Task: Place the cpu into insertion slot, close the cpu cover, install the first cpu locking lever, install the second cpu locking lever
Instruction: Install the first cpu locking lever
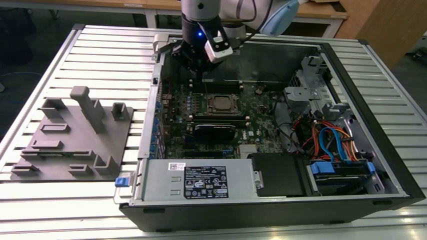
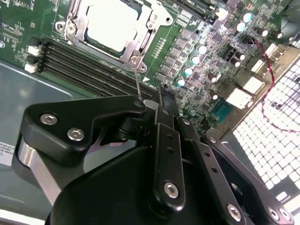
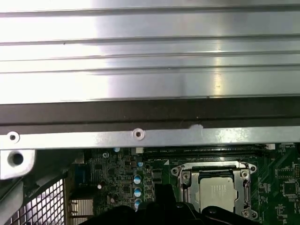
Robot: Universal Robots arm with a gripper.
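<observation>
Silver-grey, the cpu (image 1: 218, 104) lies in the insertion slot (image 1: 206, 103) in the exterior view, and the gripper (image 1: 199, 74) hangs just beyond it. In the second wrist view the cpu cover (image 2: 137, 48) lies flat around the chip, and a thin locking lever (image 2: 137, 79) rises to the gripper; the claw is closed. In the first wrist view the cover frames the chip.

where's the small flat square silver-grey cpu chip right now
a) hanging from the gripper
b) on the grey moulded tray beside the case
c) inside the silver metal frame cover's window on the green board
c, in the second wrist view the cpu chip lies flat within the square window of the silver metal frame cover.
</observation>
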